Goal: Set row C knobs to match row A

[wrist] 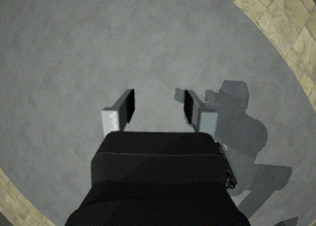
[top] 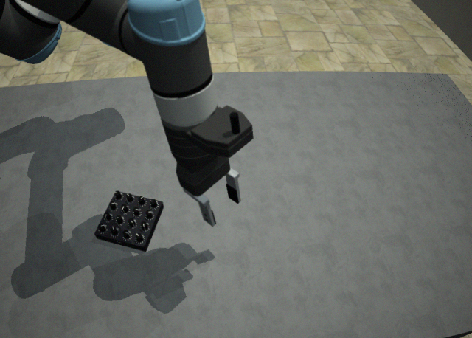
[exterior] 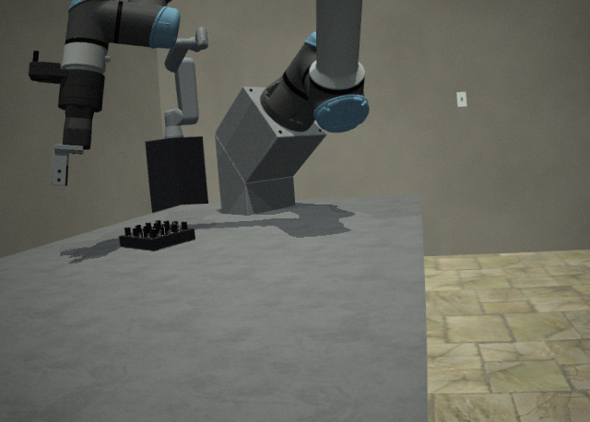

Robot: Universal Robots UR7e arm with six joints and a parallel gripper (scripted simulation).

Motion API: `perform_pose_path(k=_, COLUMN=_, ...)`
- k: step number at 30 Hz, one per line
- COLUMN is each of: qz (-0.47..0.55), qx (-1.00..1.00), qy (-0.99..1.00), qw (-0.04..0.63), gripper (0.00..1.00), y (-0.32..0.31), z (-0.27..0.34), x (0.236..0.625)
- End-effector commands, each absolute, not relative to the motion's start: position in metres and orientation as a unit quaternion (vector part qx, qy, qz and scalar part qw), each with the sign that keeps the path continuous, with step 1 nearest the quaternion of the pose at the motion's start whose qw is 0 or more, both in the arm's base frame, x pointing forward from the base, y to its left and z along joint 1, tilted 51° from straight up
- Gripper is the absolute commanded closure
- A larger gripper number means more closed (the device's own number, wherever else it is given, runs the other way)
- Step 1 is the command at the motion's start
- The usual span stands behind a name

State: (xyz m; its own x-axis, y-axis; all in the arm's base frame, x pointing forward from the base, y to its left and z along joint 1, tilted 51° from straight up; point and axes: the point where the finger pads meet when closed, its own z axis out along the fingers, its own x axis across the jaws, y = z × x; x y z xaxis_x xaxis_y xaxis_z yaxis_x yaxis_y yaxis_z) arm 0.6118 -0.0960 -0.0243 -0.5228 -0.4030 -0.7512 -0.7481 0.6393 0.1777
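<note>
A grey, faintly mottled tabletop point(top: 324, 231) point(exterior: 266, 322) point(wrist: 64, 53) stands over a floor of yellowish stone tiles point(top: 262, 33) point(exterior: 504, 332) point(wrist: 286, 19). Plain beige-brown walls point(exterior: 405, 169) meet in a corner at the far left, and a small white plate point(exterior: 461, 99) is on the far one. The light is dim, leaving shadows across the tabletop.
</note>
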Motion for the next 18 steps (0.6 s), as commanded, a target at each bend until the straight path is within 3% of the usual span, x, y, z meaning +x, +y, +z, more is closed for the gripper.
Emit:
perform_pose_path(k=1, qz=0.238, qx=-0.386, qy=0.819, qw=0.351, gripper=0.0, y=-0.09, z=-0.039, x=0.586)
perform_pose_path(k=18, qz=0.224, qx=-0.492, qy=0.762, qw=0.357, gripper=0.0, y=-0.047, z=-0.078, x=0.503)
